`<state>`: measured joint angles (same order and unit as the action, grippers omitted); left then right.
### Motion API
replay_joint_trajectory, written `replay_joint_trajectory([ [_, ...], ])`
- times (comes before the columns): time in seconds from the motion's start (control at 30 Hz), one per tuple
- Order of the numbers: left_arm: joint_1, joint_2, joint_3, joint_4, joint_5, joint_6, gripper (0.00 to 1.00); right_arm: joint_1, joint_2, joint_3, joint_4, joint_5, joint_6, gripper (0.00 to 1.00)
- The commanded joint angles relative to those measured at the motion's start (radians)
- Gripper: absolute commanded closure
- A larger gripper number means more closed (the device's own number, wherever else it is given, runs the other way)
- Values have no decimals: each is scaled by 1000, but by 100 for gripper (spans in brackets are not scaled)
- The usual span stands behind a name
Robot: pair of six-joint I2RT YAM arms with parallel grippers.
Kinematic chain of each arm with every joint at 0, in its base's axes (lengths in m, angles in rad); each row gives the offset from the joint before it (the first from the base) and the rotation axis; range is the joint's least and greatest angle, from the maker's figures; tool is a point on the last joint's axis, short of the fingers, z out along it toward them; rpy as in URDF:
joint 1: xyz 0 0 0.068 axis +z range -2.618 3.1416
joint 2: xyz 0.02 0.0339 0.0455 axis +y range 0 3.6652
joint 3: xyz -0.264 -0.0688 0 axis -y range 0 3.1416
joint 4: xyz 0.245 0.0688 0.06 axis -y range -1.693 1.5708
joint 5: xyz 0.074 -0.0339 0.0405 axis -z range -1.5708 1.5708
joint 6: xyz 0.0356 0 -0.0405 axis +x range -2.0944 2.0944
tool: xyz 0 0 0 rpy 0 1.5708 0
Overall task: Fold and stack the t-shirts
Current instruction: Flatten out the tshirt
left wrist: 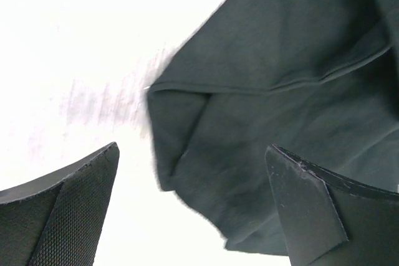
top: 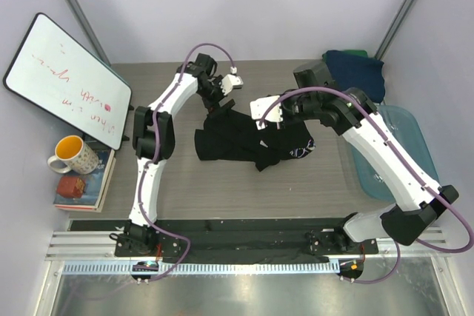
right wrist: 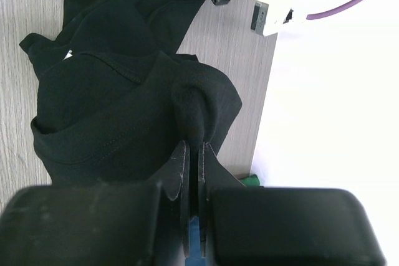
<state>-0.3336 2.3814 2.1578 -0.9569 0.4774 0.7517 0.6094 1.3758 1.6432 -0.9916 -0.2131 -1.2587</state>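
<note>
The black t-shirt [top: 248, 140] lies crumpled in the middle of the table, white lettering showing at its right end. My right gripper [top: 275, 125] is shut on a pinched fold of the black t-shirt [right wrist: 198, 101]. My left gripper [top: 220, 103] is open just above the shirt's far left edge; in the left wrist view a hemmed corner of the black t-shirt [left wrist: 262, 91] lies between and beyond the fingers [left wrist: 305, 204], untouched. A navy t-shirt [top: 358, 72] with a green one under it sits at the back right. The coral-red one is out of view.
A translucent blue tub [top: 396, 146] stands at the right, under my right arm. A whiteboard [top: 65, 79] leans at the back left. A yellow-lined mug [top: 72, 155] and books [top: 83, 183] sit on the table at its left edge.
</note>
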Motion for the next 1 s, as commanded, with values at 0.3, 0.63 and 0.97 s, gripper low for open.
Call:
replay_joint_trajectory([
  [0.3,-1,-27,-56,27,-83,324,0,0,-57,4,71,26,2,99],
  [0.63,8,-39,-32,176,-50,299,0,-10,-53,-2,77,37,-1,99],
  [0.97,11,32,48,217,-17,287,0,-25,-50,-28,96,35,-1,99],
])
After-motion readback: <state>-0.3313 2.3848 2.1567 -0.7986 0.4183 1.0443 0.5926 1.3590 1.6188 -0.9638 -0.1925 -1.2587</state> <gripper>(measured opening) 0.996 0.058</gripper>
